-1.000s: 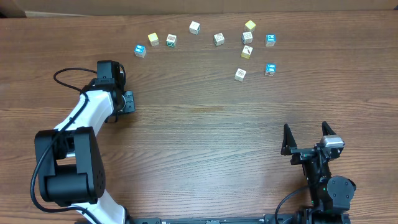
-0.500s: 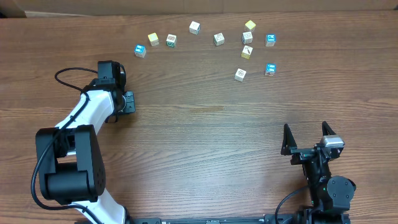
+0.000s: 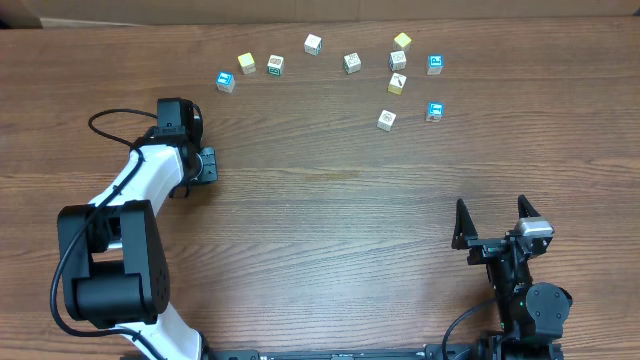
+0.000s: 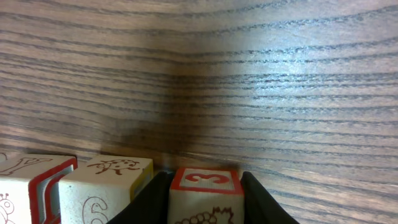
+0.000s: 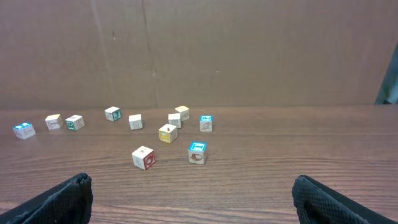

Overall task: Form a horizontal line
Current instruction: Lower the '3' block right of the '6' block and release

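Note:
In the left wrist view my left gripper [image 4: 204, 198] is opening around a pale cube with a red "3" face [image 4: 205, 179], resting on the table. To its left stand a pale cube with a ladybug and a "6" [image 4: 109, 180] and a red-edged cube [image 4: 28, 183], side by side in a row. In the overhead view my left gripper [image 3: 203, 165] hides these cubes. A green-faced cube [image 3: 275, 65] lies among scattered cubes at the back; a row of four with it does not show. My right gripper [image 3: 490, 222] is open and empty.
Loose cubes lie in an arc at the back: blue ones [image 3: 225, 80] [image 3: 434, 111], yellow ones [image 3: 247, 62] [image 3: 397, 84], pale ones [image 3: 313, 43] [image 3: 387, 119]. In the right wrist view a red-faced cube [image 5: 143, 157] and a blue one [image 5: 197, 151] are nearest.

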You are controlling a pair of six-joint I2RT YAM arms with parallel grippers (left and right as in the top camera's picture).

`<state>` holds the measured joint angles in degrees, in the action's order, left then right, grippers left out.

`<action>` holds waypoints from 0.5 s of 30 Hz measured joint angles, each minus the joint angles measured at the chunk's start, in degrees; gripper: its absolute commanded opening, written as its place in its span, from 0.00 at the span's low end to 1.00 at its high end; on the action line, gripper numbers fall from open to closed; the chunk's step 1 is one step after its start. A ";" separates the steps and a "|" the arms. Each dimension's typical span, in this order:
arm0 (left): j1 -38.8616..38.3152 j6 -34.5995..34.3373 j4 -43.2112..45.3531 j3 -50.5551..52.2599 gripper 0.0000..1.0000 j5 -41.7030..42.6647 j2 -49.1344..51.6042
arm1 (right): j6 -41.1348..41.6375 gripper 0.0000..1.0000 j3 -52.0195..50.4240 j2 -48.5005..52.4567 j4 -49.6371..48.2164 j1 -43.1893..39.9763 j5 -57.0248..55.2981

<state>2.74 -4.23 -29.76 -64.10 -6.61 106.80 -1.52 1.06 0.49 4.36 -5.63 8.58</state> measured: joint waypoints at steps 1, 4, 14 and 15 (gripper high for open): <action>-0.02 0.00 -0.04 0.00 0.31 0.00 0.09 | 0.00 1.00 0.00 0.00 -0.04 -0.02 -0.02; -0.02 0.00 -0.22 0.00 0.32 0.00 0.33 | -0.02 1.00 0.00 0.00 -0.04 -0.02 0.00; -0.02 0.00 0.94 0.00 0.33 0.00 0.37 | 0.04 1.00 0.00 0.00 -0.02 0.00 0.00; 0.00 0.00 1.09 0.00 0.33 0.00 0.37 | -0.02 1.00 0.00 0.00 0.00 0.00 0.00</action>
<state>2.74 -4.23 -28.67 -64.10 -6.61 107.18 -1.54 1.06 0.49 4.36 -5.63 8.58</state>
